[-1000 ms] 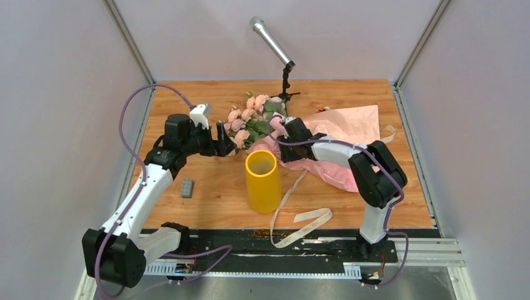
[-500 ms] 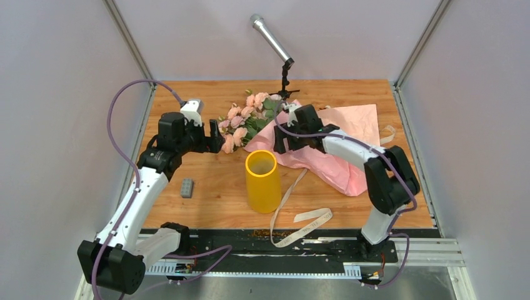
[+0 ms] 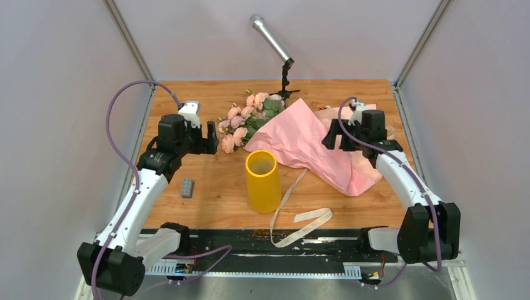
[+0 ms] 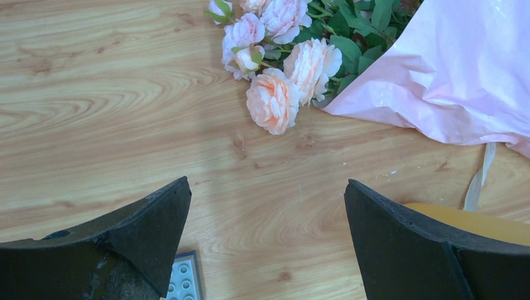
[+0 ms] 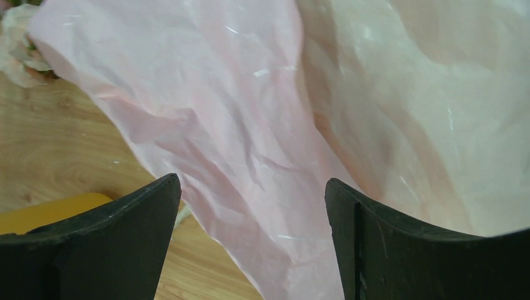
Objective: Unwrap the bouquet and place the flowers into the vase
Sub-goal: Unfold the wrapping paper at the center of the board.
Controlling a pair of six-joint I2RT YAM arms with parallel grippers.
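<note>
Both pincers spread and empty, we judge the job half done: wrapping paper lies open under the right pincer, flowers just ahead of the left pincer, vase unfilled.

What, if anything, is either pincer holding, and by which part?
Nothing. The left pincer is open above the table beside the flowers; the right pincer is open above the wrapping paper, pinching none of it.
</note>
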